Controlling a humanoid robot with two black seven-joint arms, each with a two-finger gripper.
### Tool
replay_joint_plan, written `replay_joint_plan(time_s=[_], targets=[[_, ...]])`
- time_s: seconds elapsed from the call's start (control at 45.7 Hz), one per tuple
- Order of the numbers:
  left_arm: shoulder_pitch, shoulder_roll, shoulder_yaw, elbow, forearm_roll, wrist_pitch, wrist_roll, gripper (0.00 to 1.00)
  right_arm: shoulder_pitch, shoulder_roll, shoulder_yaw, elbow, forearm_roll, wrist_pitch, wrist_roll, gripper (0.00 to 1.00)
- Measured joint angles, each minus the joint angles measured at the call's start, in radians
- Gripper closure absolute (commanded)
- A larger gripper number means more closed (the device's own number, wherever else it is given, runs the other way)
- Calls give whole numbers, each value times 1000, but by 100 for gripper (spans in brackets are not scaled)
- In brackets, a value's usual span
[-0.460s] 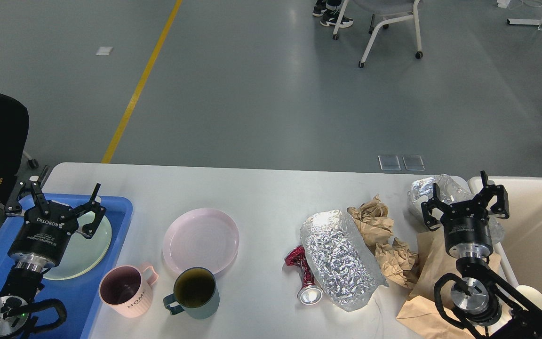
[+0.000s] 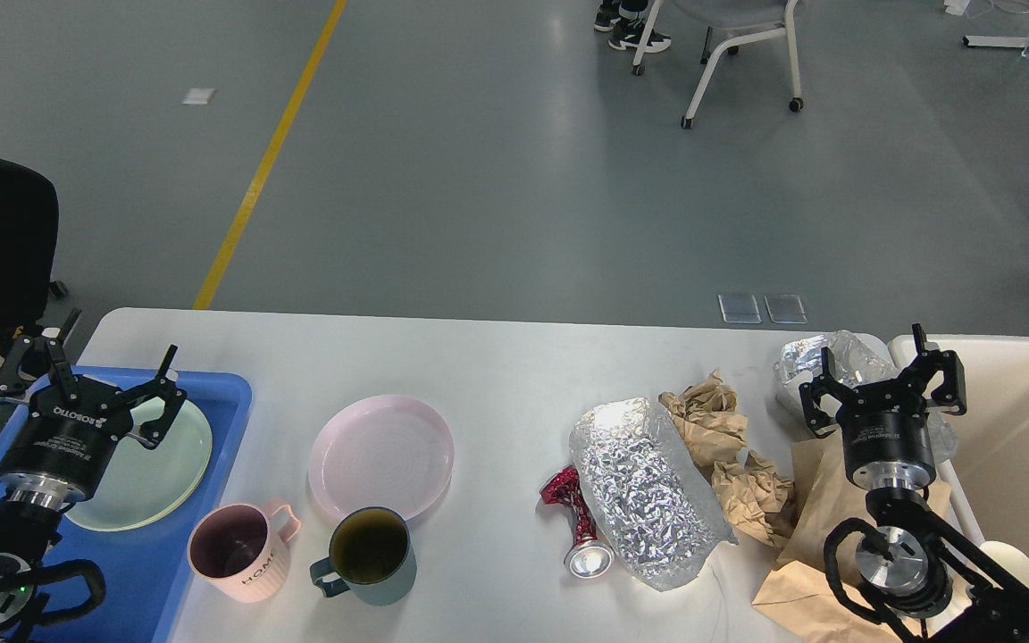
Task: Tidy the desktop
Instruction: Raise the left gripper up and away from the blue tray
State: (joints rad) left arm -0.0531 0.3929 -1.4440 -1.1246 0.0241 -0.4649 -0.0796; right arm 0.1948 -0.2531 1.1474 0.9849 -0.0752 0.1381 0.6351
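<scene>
Head view: worktop cluttered, both grippers empty

Left gripper (image 2: 86, 379), marked "ROBOTIQ", hangs over the blue tray (image 2: 211, 420), fingers spread apart. Right gripper (image 2: 882, 386) holds its fingers apart above brown paper (image 2: 814, 509). White worktop (image 2: 497, 357) spans the frame; the pink mug (image 2: 238, 549) reads "HOME".

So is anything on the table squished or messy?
Yes. A crushed red metal can lies on its side on the white desktop, beside a crinkled silver foil bag. Crumpled brown paper wads are piled to their right, looking like rubbish.
</scene>
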Motion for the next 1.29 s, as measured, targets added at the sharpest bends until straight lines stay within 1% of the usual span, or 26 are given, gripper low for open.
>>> replay_joint_plan(time_s=[0.109, 0.197, 0.263, 0.35, 0.394, 0.482, 0.547, 0.591, 0.679, 0.701, 0.766, 0.854, 0.963, 1.029, 1.161, 1.292], targets=[[-32, 104, 31, -1, 0, 11, 1, 4, 0, 0, 0, 0, 0, 0, 0, 0], [-86, 211, 123, -2, -4, 20, -9, 4, 0, 0, 0, 0, 0, 0, 0, 0], [-158, 327, 257, -3, -10, 23, -17, 4, 0, 0, 0, 0, 0, 0, 0, 0], [-295, 469, 489, -3, -12, 24, -21, 4, 0, 0, 0, 0, 0, 0, 0, 0], [-373, 517, 600, -2, -12, 24, -21, 4, 0, 0, 0, -1, 0, 0, 0, 0], [-570, 598, 844, 6, -13, 24, -21, 4, 0, 0, 0, -1, 0, 0, 0, 0], [-692, 625, 992, 28, -13, 25, -21, 4, 0, 0, 0, -1, 0, 0, 0, 0], [-761, 630, 1087, 50, -13, 25, -21, 4, 0, 0, 0, -2, 0, 0, 0, 0], [-861, 626, 1232, 73, -11, 15, -21, 4, 0, 0, 0, -2, 0, 0, 0, 0], [-926, 621, 1309, 75, -10, -2, -20, 4, 0, 0, 0, -2, 0, 0, 0, 0], [-1006, 619, 1398, 78, -9, -24, -19, 4, 0, 0, 0, -2, 0, 0, 0, 0], [-1192, 611, 1597, 87, -9, -51, -19, 4, 0, 0, 0, -2, 0, 0, 0, 0], [-1422, 575, 1844, 91, -10, -59, -21, 4, 0, 0, 0, -2, 0, 0, 0, 0], [-1529, 530, 1989, 91, -9, -61, -21, 4, 0, 0, 0, -2, 0, 0, 0, 0], [-1719, 396, 2261, 77, -9, -69, -11, 4, 0, 0, 0, -2, 0, 0, 0, 0], [-1926, 265, 2533, 14, -1, -105, -10, 4, 0, 0, 0, -2, 0, 0, 0, 0]])
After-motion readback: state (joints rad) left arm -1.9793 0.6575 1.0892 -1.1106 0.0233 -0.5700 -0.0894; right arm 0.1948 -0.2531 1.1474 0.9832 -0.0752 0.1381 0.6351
